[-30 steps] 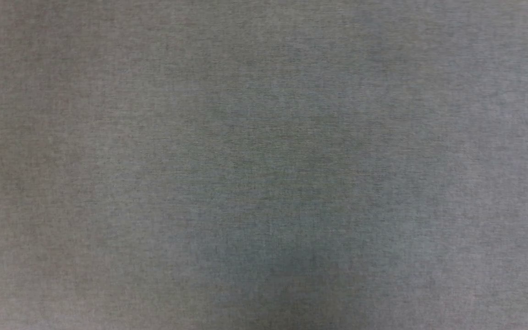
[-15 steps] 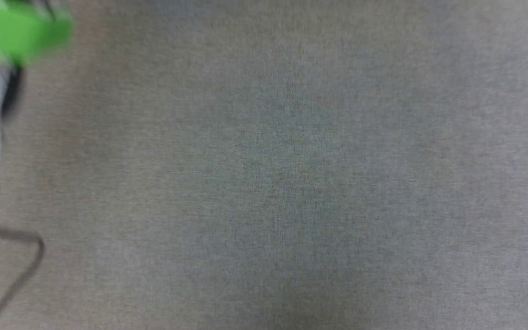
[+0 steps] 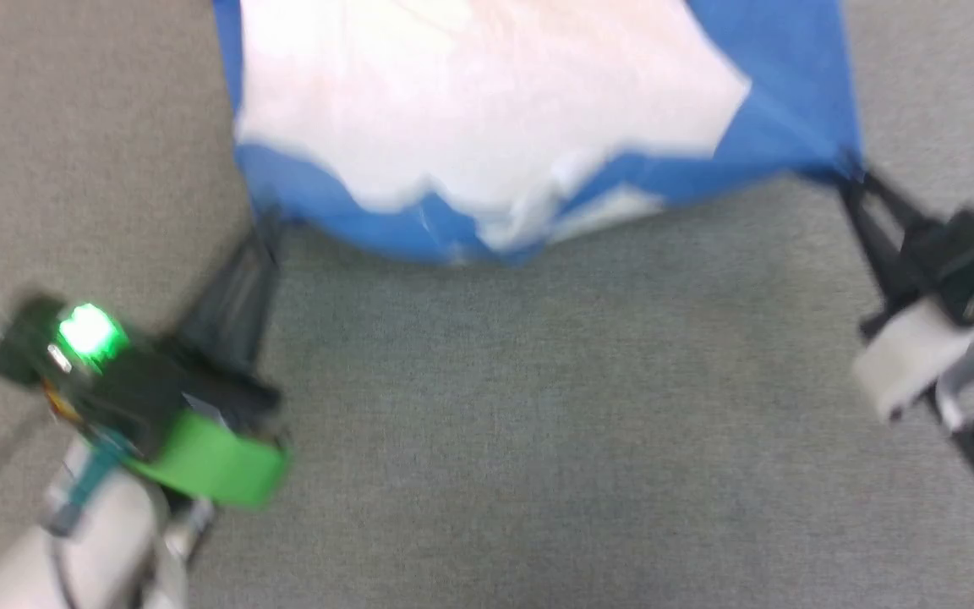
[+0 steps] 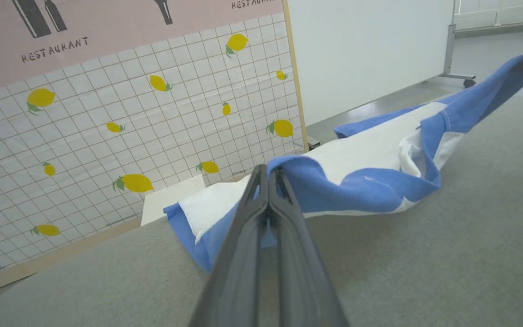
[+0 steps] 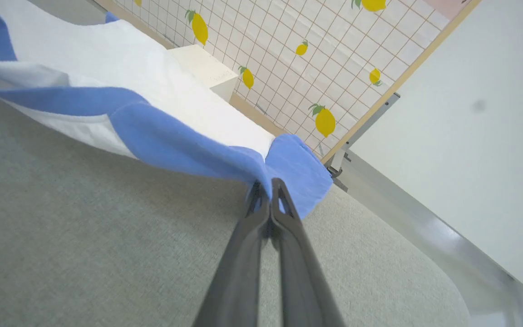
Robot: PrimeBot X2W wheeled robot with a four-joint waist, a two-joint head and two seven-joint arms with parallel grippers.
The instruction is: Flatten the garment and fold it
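The left gripper [image 4: 268,175] is clamped on one blue corner of the garment [image 3: 487,110] and the right gripper [image 5: 266,186] on the other, its near edge strung between them over the grey table [image 3: 538,423], with a lemon-print panel [image 4: 130,136], white box [image 5: 202,70] and white partition [image 4: 366,54] beyond the far edge.

One garment [image 3: 487,101], two pincers [image 3: 265,223] [image 3: 849,171], one table [image 3: 538,440]

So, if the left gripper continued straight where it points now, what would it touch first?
The shirt: the left gripper is shut on its blue edge, so more cloth probably comes first.
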